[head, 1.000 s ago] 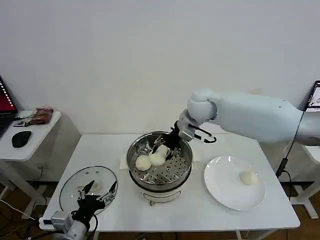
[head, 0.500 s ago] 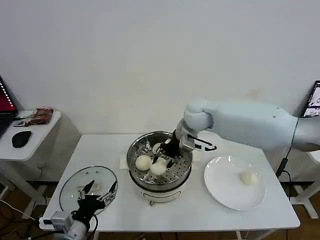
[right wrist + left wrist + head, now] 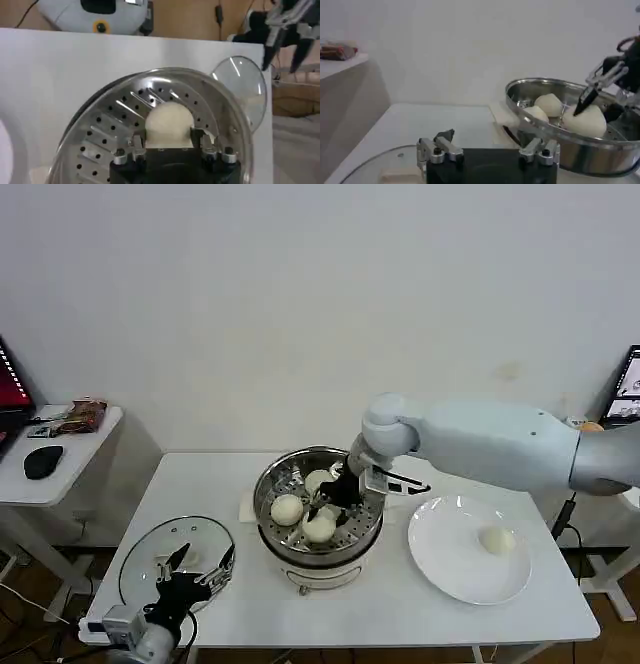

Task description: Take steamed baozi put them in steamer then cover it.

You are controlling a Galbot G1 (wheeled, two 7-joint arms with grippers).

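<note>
Steamer (image 3: pixel 318 556): open, table centre, holding three baozi (image 3: pixel 287 509). Fourth baozi (image 3: pixel 497 540) on plate. Cover (image 3: pixel 150 562) flat at left.

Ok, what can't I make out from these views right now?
- Head view: the right gripper covers part of the steamer floor and the edges of the baozi beside it.
- Right wrist view: that gripper's body hides the near side of one baozi, and the picture's edge cuts off the steamer.
- Left wrist view: the left gripper blocks the middle of the cover, which the edge also cuts off.
</note>
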